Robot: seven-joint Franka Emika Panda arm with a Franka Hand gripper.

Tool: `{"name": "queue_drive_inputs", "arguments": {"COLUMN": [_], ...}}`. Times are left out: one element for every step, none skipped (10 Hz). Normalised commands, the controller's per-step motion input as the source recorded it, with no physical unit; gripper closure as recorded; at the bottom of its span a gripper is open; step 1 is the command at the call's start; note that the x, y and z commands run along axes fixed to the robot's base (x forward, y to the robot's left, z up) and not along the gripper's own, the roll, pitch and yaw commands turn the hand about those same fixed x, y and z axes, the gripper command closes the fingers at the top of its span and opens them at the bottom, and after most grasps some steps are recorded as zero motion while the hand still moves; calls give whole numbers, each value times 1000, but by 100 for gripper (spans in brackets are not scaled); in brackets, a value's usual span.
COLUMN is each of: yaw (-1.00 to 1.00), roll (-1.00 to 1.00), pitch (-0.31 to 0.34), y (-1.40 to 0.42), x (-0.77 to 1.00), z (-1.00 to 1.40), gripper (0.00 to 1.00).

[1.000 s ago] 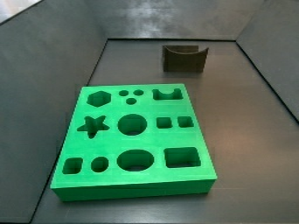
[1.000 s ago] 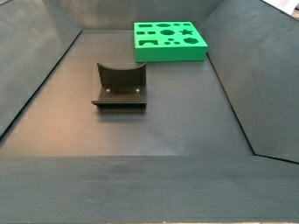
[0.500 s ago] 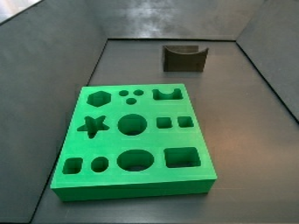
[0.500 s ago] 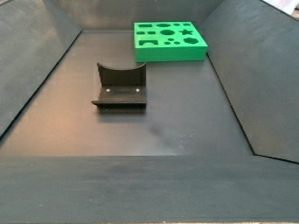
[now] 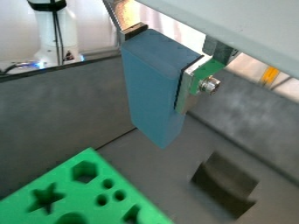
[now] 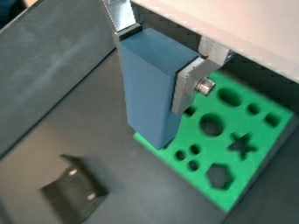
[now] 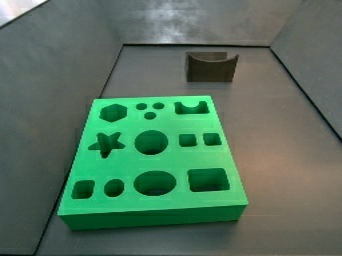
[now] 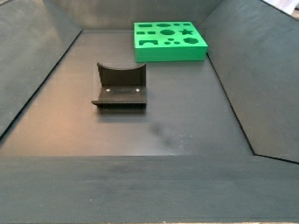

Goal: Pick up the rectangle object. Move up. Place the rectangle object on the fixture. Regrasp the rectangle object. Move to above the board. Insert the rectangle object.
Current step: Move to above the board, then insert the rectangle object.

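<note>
In both wrist views my gripper (image 5: 159, 52) (image 6: 156, 54) is shut on the rectangle object (image 5: 156, 87) (image 6: 152, 87), a smooth grey-blue block clamped between the silver fingers and hanging high above the floor. The green board (image 6: 228, 131) (image 5: 70, 192) lies below it, with the block's lower end over the board's edge in a wrist view. The dark fixture (image 5: 228, 181) (image 6: 73, 192) stands on the floor apart from the board. Both side views show the board (image 7: 154, 155) (image 8: 170, 40) and the fixture (image 7: 211, 66) (image 8: 119, 85); the gripper and block are out of their view.
Dark sloping walls (image 7: 54, 70) (image 8: 251, 87) enclose the grey floor on all sides. The board's cut-outs include a star (image 7: 107, 145), a hexagon (image 7: 116, 112) and a large rectangle (image 7: 206, 180).
</note>
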Motion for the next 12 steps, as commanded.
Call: {"name": "queue_drive_inputs", "arguments": {"yaw": [-93,-77,-45,-17,-14,0,-6,-14,-14,0,0,106], "roll": [-1000,-909,-677,-412,-265,0,0,-11,0,-21,-43,-31], "pitch": [-38,-57,-73,-82,-75,0,0,-73,-106,-123,-163,-183], "y": [-67,-18,21,22,22,-77,-151,-271,-349,-323,-329,-357], "x": [-151,-130,-117,-102,-83,14,74,126,120,137,97,17], "z": [32,23,11,11,6,-6,-103,-291,-380,-423,-426,-423], "gripper": [100,100,100,100,100,100,100,100,100,100,100,100]}}
